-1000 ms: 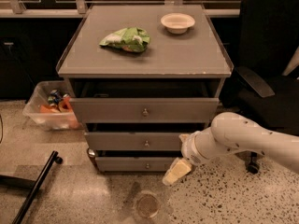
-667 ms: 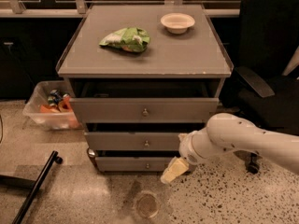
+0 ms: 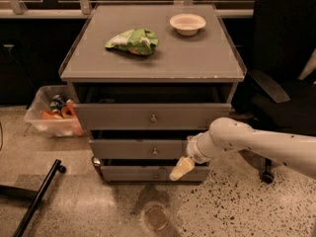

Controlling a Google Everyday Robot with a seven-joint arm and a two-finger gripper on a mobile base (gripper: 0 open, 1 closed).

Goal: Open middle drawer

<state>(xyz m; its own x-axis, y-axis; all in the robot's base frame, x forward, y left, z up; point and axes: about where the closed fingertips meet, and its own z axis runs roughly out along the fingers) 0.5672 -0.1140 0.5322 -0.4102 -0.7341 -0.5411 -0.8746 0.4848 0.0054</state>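
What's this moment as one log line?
target: middle drawer | gripper: below-right of its knob, not touching | cabinet top: bowl, green bag

On the table (image 3: 197, 58): bag (image 3: 132, 41) left, bowl (image 3: 187, 23) behind and right. Under it, middle drawer (image 3: 133, 149) between top drawer (image 3: 118, 117) and bottom drawer (image 3: 128, 173). Tool (image 3: 181, 169) before the bottom drawer's right end. Bin (image 3: 49, 120) left, chair (image 3: 281, 78) right.

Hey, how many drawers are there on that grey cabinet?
3, stacked one under another: the top drawer, the middle drawer beneath it, and the bottom drawer lowest. The gripper is in front of the bottom drawer's right part. No others show.
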